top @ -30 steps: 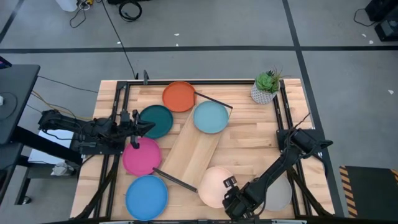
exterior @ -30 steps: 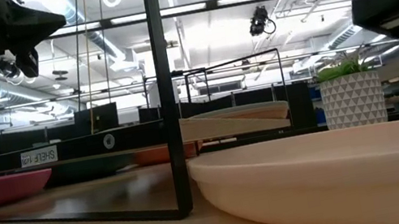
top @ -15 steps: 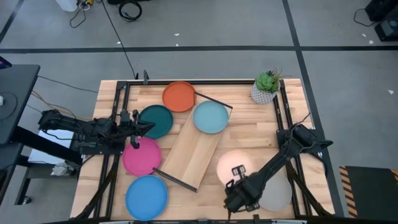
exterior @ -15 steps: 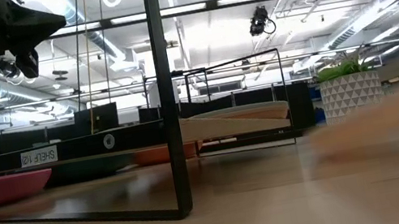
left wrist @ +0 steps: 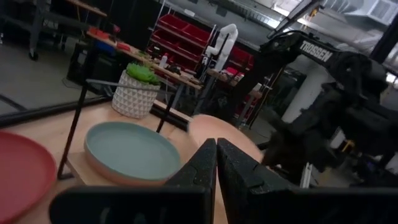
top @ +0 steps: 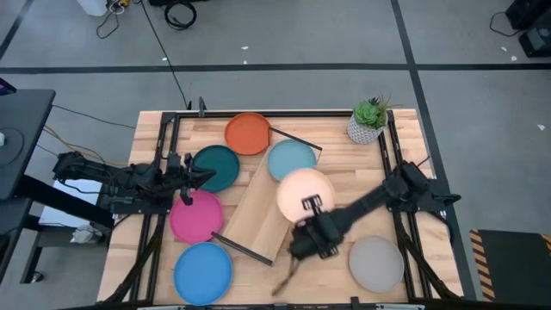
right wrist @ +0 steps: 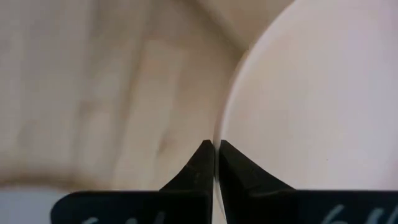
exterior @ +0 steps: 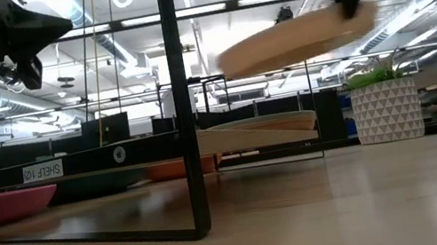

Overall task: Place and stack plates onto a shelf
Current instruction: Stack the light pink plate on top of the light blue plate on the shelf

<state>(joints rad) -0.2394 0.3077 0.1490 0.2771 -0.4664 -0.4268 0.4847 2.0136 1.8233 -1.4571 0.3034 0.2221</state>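
Cream plate (top: 305,195) carried over the shelf (top: 269,207).
The rim is pinched in the right hand (top: 307,209), plate raised ahead of it; level lowering onto the light blue plate is advised.

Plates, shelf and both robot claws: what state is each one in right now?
cream plate: lifted, held over shelf's end
right gripper: shut on cream plate's rim
left gripper: shut, empty, waiting above the teal plate
light blue plate: resting on shelf
shelf: on table, one plate on it
grey plate: flat on table
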